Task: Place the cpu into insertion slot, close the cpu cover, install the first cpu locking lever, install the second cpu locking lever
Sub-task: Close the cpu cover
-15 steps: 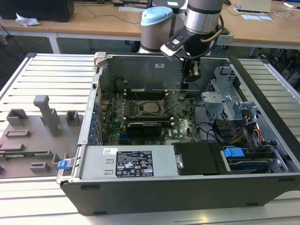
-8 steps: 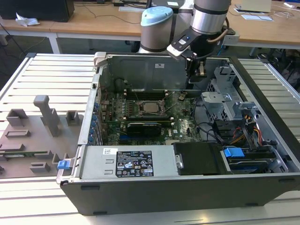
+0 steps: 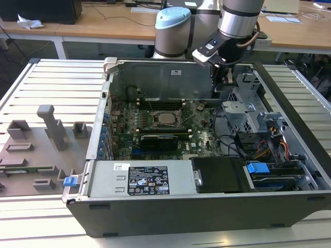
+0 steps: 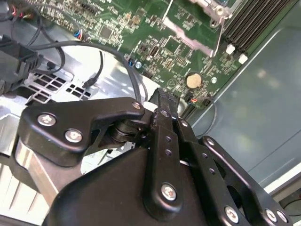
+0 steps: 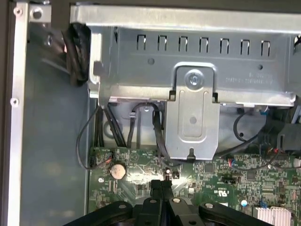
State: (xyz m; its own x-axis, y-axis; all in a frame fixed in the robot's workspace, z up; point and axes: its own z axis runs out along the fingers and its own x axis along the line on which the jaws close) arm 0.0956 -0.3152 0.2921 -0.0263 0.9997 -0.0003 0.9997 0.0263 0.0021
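Two fingers of my gripper (image 5: 161, 184) are pressed together with nothing between them, hanging over the edge of the green motherboard (image 3: 202, 135) near a coin battery (image 5: 118, 170). In the exterior view the insertion slot (image 3: 155, 119) lies at eight o'clock from my gripper, well apart, with the pale cpu (image 3: 167, 118) top showing inside.

A pale slatted metal worktop (image 3: 57, 82) spreads across the foreground. Behind it stand light wooden desks (image 3: 103, 23) on white legs, carrying a black box (image 3: 46, 9) and crumpled white paper (image 3: 28, 22). The light is even.
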